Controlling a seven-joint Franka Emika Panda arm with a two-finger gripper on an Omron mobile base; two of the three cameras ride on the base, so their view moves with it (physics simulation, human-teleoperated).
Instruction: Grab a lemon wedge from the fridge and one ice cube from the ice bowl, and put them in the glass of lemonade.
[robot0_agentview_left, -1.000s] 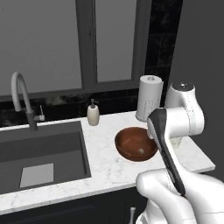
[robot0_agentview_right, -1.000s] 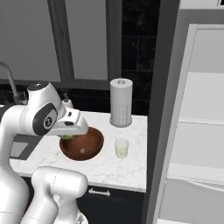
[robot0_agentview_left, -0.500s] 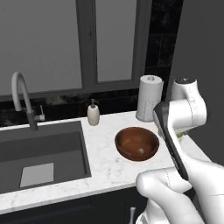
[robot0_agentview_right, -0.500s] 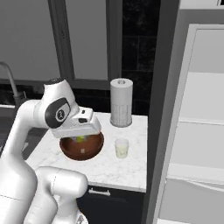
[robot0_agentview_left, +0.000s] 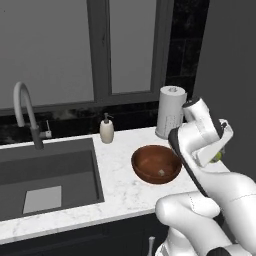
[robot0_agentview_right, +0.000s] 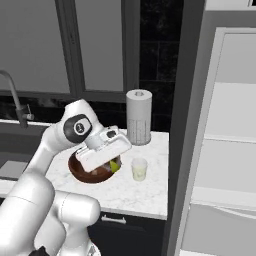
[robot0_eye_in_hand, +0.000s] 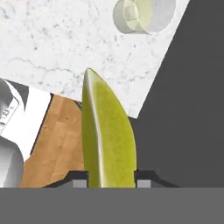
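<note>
In the left base view, the gripper (robot0_agentview_left: 216, 154) hangs right of the bowl (robot0_agentview_left: 156, 164), its wedge (robot0_agentview_left: 217, 156) mostly hidden. In the right base view, the wedge (robot0_agentview_right: 115, 165) overlaps the bowl's right rim. In the hand view, the fingers (robot0_eye_in_hand: 77, 178) clamp the wedge (robot0_eye_in_hand: 106, 135); the glass (robot0_eye_in_hand: 139, 15) is cut off above.

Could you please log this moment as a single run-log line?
gripper: shut on lemon wedge | position: above counter edge, short of glass of lemonade | ice bowl: ice cube inside | wedge not yet in glass
</note>
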